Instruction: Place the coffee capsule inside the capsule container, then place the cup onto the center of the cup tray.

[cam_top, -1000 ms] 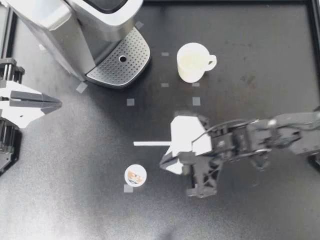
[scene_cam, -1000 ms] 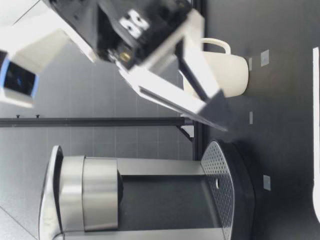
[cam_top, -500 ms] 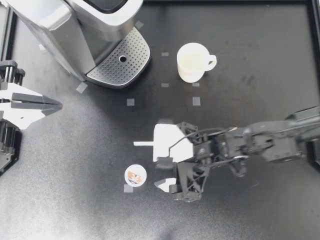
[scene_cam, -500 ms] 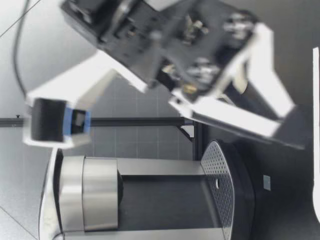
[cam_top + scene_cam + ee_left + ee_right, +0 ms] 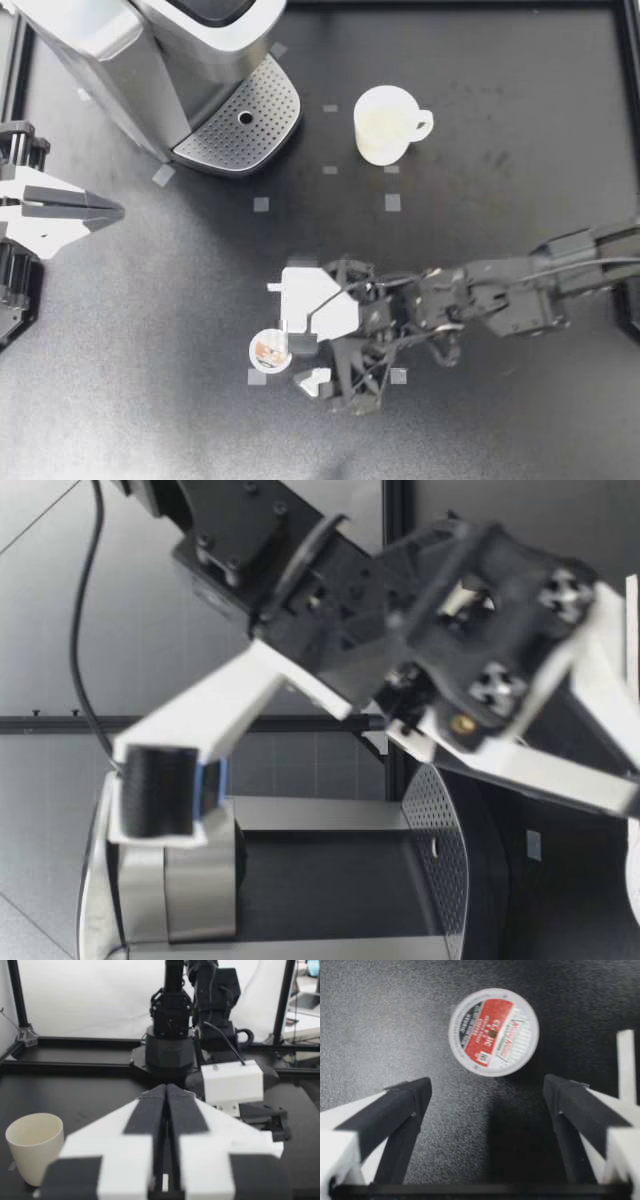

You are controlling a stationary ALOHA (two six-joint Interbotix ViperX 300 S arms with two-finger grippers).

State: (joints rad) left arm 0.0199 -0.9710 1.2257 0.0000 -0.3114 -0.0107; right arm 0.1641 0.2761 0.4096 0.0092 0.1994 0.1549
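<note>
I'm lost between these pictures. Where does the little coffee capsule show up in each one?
Top view: the coffee capsule sits just ahead of my right gripper.
Low view: cannot tell; an arm fills the picture.
Left wrist view: not in it.
Right wrist view: ahead of the open fingers, touching neither.
Shared landmark: the right gripper, in the top and both wrist views.

Small grey tape squares (image 5: 261, 204) and a white strip (image 5: 275, 287) on the black table (image 5: 150, 420)
</note>
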